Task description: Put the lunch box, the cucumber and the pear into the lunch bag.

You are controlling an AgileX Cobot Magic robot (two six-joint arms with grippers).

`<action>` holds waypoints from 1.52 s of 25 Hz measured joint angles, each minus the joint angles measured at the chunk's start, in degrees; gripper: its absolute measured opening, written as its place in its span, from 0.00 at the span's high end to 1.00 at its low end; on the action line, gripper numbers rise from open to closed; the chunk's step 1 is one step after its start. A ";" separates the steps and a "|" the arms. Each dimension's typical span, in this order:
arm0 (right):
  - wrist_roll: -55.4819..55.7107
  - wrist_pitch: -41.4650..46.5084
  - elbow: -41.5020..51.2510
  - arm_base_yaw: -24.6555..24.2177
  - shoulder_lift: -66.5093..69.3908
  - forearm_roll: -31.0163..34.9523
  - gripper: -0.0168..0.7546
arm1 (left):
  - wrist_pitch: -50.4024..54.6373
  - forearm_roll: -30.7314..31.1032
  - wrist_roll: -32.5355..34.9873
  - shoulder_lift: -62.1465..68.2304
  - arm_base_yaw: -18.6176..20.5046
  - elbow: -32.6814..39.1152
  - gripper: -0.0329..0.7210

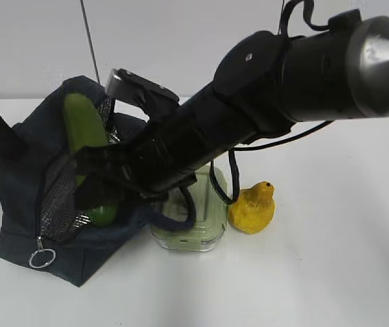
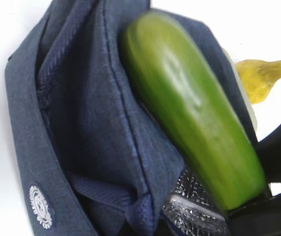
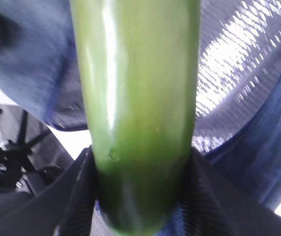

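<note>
The right hand (image 3: 140,196) is clamped on the cucumber (image 1: 85,136), its two dark fingers (image 3: 76,191) pressed against opposite sides of the green body near one rounded end. The cucumber's long axis runs steeply, tilted from the open mouth of the lunch bag (image 1: 24,197) upward: its lower end sits down among the silvery foil lining (image 1: 61,197), its upper end sticks out above the bag's rim. In the right wrist view the cucumber fills the middle of the frame, lining and navy fabric behind it.

The left hand is not clearly visible; only a dark shape at the left edge of the exterior view sits against the bag's upper fabric. Its jaws appear clenched, apparently pinching the bag's edge to keep the mouth open, though what they hold cannot be confirmed.

The lunch box (image 1: 194,225) stands on the white worktop (image 1: 303,272) just beside the bag, with the pear (image 1: 252,208) touching or nearly touching its right side. Both are outside the bag.

The coming move likely turns on the cucumber's axis: it probably needs lowering along its own length, or laying flatter, so that it rests wholly inside. The right arm, already gripping it, is the one placed to do that.
</note>
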 joint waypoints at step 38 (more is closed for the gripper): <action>10.52 8.64 -15.40 0.00 5.33 -24.14 0.25 | 0.13 -0.23 -0.04 0.00 -1.96 0.00 0.95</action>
